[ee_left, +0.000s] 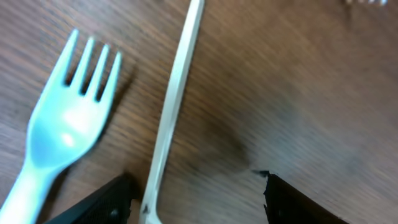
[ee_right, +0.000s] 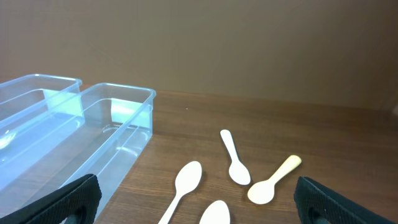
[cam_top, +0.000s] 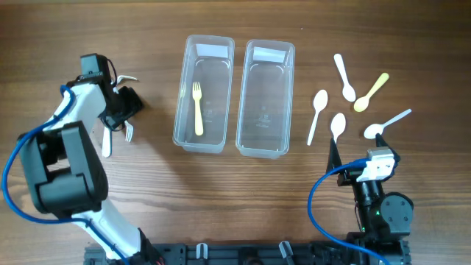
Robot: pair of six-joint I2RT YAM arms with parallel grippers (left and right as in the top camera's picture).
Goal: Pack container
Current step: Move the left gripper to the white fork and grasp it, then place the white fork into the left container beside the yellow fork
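- Left gripper (ee_left: 196, 182): well left of the left clear container (cam_top: 179, 110); jaws are held apart astride a white utensil handle (ee_left: 175, 99), judged ready for a pinch. The handle's head is cut off from view.
- Pale blue fork (ee_left: 65, 124): laid just beside that handle.
- Yellow fork (cam_top: 197, 109): already packed inside the container.
- Spoons (cam_top: 318, 114): left loose, well right of the container.
- Right gripper (ee_right: 199, 202): fingers are spread, nothing is held; parked just short of the spoons.

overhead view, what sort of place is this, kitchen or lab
Most likely a robot lab bench, not a kitchen: a left arm and right arm stand at a bare wooden table, with two clear plastic containers and loose plastic spoons laid out for packing.
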